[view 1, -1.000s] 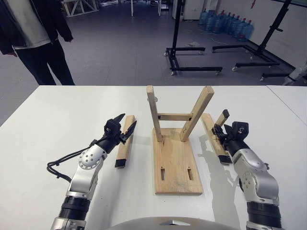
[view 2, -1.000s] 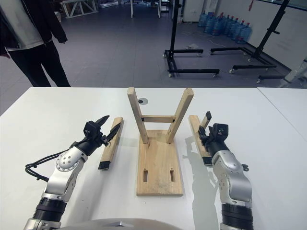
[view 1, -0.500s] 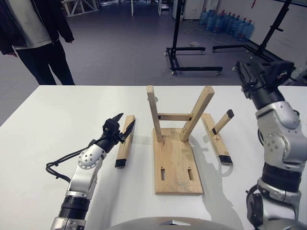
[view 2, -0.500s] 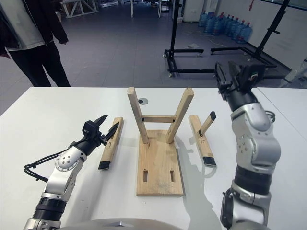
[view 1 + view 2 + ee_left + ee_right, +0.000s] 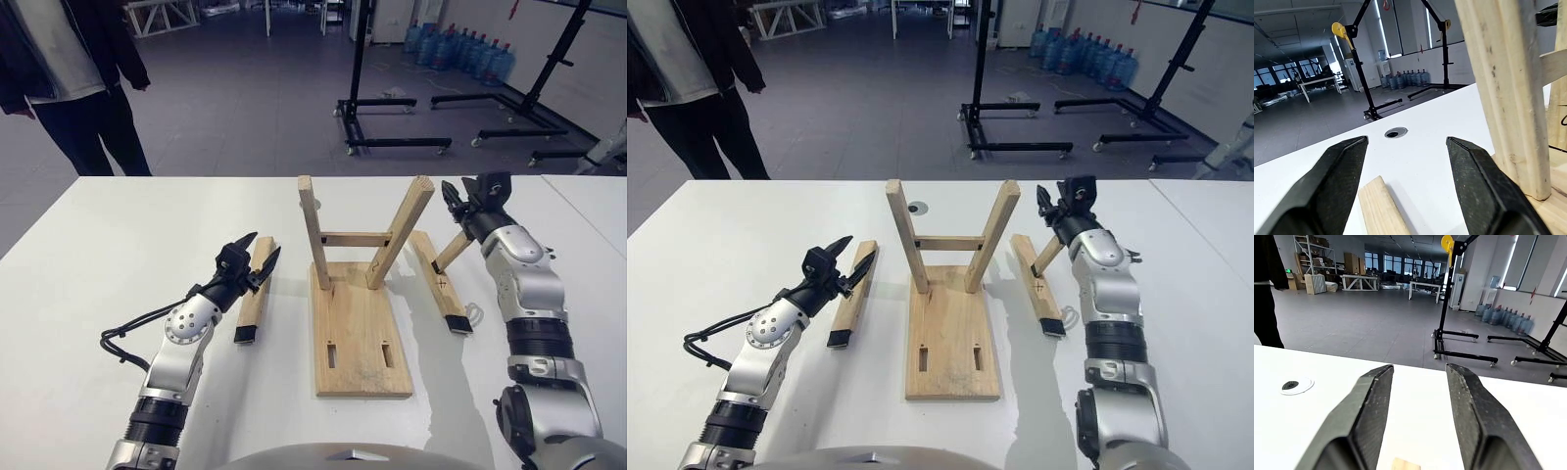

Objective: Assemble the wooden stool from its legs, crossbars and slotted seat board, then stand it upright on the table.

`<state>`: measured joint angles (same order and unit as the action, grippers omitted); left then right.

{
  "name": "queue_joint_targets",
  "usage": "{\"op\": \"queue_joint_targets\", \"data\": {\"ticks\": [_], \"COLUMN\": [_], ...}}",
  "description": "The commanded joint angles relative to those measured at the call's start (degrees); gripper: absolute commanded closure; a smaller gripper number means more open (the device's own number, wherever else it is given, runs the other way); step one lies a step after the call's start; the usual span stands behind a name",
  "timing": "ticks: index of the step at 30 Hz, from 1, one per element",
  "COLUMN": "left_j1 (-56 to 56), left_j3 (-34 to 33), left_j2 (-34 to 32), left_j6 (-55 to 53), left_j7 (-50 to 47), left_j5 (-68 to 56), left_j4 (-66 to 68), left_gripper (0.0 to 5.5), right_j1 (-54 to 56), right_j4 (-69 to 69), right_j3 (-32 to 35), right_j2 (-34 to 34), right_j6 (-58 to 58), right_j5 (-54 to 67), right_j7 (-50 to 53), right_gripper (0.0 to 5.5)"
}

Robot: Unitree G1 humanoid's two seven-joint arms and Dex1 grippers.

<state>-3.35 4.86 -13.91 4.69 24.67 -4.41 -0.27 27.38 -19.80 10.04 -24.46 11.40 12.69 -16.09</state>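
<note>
White table point(image 5: 98, 255), stool point(image 5: 358, 238) half built: my left pincer point(image 5: 260, 250) gapes over one loose leg point(image 5: 255, 294), right pincer point(image 5: 457, 196) open above the other leg point(image 5: 439, 279). Next, I'd say: clamp, slot into seat board point(image 5: 361, 343).

In the middle of the frame a pale wooden seat board point(image 5: 360, 338) lies flat, with two empty slots point(image 5: 333, 354) near its lower end. Two legs point(image 5: 313, 233) stand splayed from its upper end, joined by a thin crossbar point(image 5: 358, 238). A loose leg point(image 5: 257, 292) lies left of centre. Right of centre another leg point(image 5: 441, 284) lies flat, a short crossbar point(image 5: 453, 252) tilting up from it.
</note>
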Motion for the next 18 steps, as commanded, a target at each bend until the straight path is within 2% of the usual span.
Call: {"op": "queue_joint_targets", "data": {"ticks": [1,5,11,14,18], "left_j1": [-1.52,-1.18,0.79,2.04,3.91], "left_j3": [0.60,1.11,0.33,0.03,0.38], "left_j2": [0.21,0.68,0.67,0.92,1.79], "left_j6": [0.35,0.66,0.65,0.75,0.61], "left_j7": [0.28,-0.08,-0.70,-1.37,-2.27], "left_j5": [0.35,0.57,0.30,0.27,0.42], "left_j4": [1.34,1.42,-0.08,-1.22,-3.21], "left_gripper": [2.58,2.58,2.58,2.58,2.58], "right_j1": [-0.79,-0.84,-6.63,-11.59,-26.84], "right_j4": [-7.23,-1.31,25.72,33.05,40.94], "right_j3": [-0.63,3.26,11.84,13.89,12.49], "right_j2": [2.54,1.46,1.13,2.15,6.84], "right_j6": [0.84,0.06,4.08,6.23,8.06], "right_j5": [-0.33,2.14,11.89,15.79,16.56], "right_j7": [-0.99,-0.36,1.89,1.87,2.90], "right_gripper": [3.53,3.53,3.53,3.53,2.82]}}
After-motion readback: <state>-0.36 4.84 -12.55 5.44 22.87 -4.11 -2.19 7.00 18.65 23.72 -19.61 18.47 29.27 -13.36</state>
